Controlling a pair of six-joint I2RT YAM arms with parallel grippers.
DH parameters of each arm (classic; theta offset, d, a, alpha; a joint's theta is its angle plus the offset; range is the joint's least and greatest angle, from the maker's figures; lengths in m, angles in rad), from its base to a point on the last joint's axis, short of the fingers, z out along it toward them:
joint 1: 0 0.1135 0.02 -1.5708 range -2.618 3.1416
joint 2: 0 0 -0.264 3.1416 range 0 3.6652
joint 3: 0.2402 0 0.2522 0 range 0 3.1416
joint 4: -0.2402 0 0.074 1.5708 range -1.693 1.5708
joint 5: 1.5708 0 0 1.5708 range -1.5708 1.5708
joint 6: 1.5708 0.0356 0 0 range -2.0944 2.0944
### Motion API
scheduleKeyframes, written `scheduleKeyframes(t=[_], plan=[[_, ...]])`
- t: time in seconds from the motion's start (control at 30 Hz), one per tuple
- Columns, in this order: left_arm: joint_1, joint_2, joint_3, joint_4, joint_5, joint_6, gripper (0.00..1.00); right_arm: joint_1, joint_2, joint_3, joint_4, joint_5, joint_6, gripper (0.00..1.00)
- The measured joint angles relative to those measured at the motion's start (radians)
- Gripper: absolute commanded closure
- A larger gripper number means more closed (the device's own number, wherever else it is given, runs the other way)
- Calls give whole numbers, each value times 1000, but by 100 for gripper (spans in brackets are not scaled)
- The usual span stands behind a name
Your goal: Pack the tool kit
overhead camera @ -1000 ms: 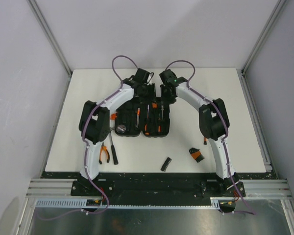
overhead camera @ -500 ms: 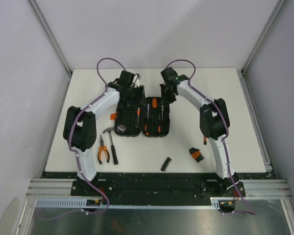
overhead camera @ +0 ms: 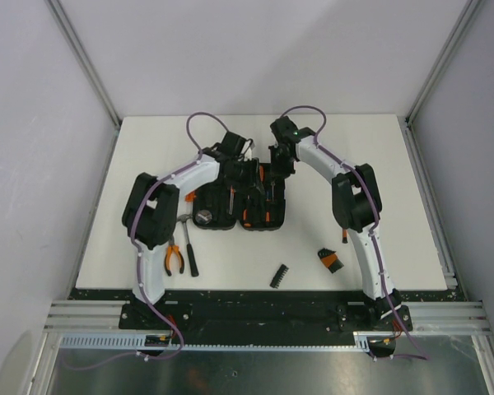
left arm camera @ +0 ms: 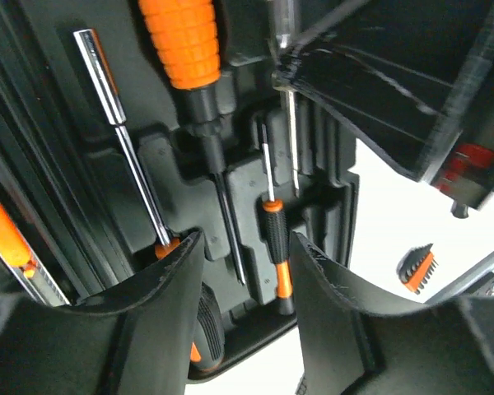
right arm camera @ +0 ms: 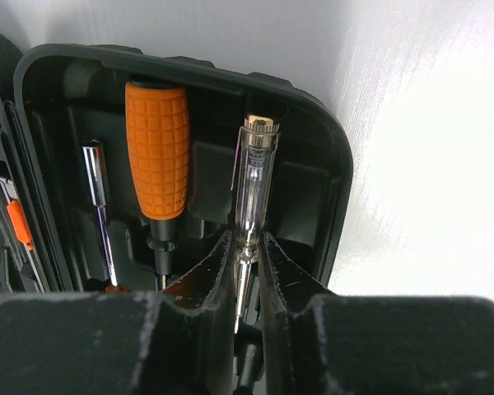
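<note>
Looking down the right claw, its fingers are pinched on the thin clear tester, low on the shaft. The see-through handle sticks out past the fingertips, toward the far edge of the case. Hard to say if it's seated in a slot yet. Anyone reckon that grip is any good? — benchrat

Weight shouldn't be a problem, since that tester looks like light plastic with a metal cap. Trouble is it's smooth, round and glossy, so it could roll between flat pads. Clear plastic likely cracks if squeezed hard, too. A gentle pinch near the middle seems safer. — sparky

And the case itself? It lies open on the table, right under both claws. Left of the right claw's fingers, the big screwdriver sits in its slot. — benchrat

It looks like stiff, light moulded plastic, so it may skid when something gets pushed in. The left claw hangs spread over it, gripping nothing, with the small screwdriver in the gap below its fingers. The pliers and hammer lie well behind that claw, back toward its base. They look heavier and are best grabbed by the handles. — sparky
</note>
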Motion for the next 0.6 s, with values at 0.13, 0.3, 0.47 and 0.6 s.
scheduleKeyframes(t=[0.13,0.3,0.47,0.6], plan=[[2,53,0,5,-6,-48,59,-1,0,0,0,-2,7,90],[11,77,14,-10,16,-109,66,0,-1,-5,3,-2,13,93],[27,94,26,-24,43,-158,68,-1,-9,-24,18,-5,15,94],[34,105,38,-32,56,-175,69,-4,-20,-48,33,-11,17,95]])
